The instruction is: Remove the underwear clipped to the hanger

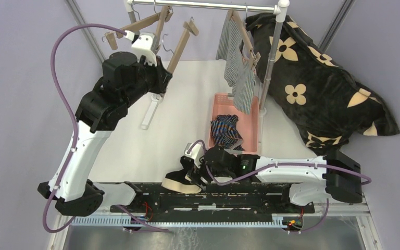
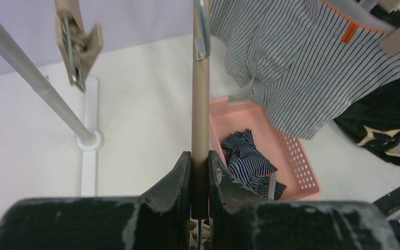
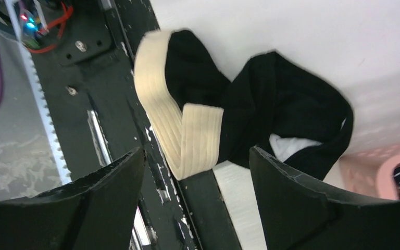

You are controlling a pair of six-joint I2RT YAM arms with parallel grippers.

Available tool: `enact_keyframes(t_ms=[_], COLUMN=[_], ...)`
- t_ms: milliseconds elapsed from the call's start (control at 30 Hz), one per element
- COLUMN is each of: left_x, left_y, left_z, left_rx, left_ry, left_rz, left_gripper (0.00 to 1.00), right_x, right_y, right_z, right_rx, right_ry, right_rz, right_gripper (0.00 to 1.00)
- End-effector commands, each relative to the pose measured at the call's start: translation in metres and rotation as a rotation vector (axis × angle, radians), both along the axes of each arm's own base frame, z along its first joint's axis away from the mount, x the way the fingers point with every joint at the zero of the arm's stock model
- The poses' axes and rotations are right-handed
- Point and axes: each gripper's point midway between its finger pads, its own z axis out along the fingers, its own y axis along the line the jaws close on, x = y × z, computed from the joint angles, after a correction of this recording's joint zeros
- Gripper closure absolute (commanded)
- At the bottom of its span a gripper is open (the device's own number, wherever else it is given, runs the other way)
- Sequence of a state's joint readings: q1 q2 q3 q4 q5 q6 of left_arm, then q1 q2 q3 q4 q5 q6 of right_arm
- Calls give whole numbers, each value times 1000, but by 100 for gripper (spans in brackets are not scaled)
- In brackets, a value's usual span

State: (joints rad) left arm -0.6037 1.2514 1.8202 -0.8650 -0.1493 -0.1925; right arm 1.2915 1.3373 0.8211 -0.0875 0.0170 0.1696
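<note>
The grey-and-white striped underwear (image 1: 241,73) (image 2: 302,67) hangs clipped to a wooden hanger (image 1: 245,36) on the rail. A navy striped pair (image 1: 225,130) (image 2: 250,161) lies in the pink basket (image 1: 253,130) (image 2: 298,156). The black pair with a beige waistband (image 1: 178,180) (image 3: 271,104) lies at the table's near edge, partly over the black frame. Just behind it my right gripper (image 1: 191,174) (image 3: 195,156) stands open, and nothing is between its fingers. Raised at the back left, my left gripper (image 1: 162,70) (image 2: 200,172) is shut on the bar of another wooden hanger (image 1: 179,49) (image 2: 200,104).
A big black flower-print cushion (image 1: 317,88) leans at the back right. The rack's rail (image 1: 203,5) runs across the back on an upright post (image 1: 271,62) beside the basket. Its left pole (image 2: 36,83) stands on a white foot (image 2: 89,139). A loose hanger clip (image 2: 78,47) dangles near that pole.
</note>
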Motion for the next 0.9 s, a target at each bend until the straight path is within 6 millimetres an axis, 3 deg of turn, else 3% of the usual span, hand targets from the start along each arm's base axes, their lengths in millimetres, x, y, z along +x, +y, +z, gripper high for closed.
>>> enact_keyframes(t_ms=[0,200,333,533,633,667,733,800,867], left_x=[13,45,61,84,94,97,101,104,107], left_y=[2,-8,-6,-2,-1,0,-2,-5,-6], left_z=[43,33,27,22,22,23,26,29,33], left_rx=[18,76,85,94,92,88,73,57,50], left_ry=[-117,-82,-71,-41,-40,-43,-54,-66,-81], left_rz=[13,40,69,84,87,89,81,73,72], left_gripper=[97,97,97,97,97,97,97,97,97], right_x=[1,-4,-1,0,1,-1,2,3,6], right_y=[13,30,43,47,45,45,42,40,38], right_z=[-8,-41,-56,-97,-114,-118,-125,-123,-108], right_rx=[74,44,44,-33,-70,-83,-102,-106,-73], right_ry=[38,63,67,89,106,112,112,112,98], right_rz=[-52,-29,-34,-60,-84,-87,-120,-137,-149], right_gripper=[16,1,0,3,21,31,60,96,99])
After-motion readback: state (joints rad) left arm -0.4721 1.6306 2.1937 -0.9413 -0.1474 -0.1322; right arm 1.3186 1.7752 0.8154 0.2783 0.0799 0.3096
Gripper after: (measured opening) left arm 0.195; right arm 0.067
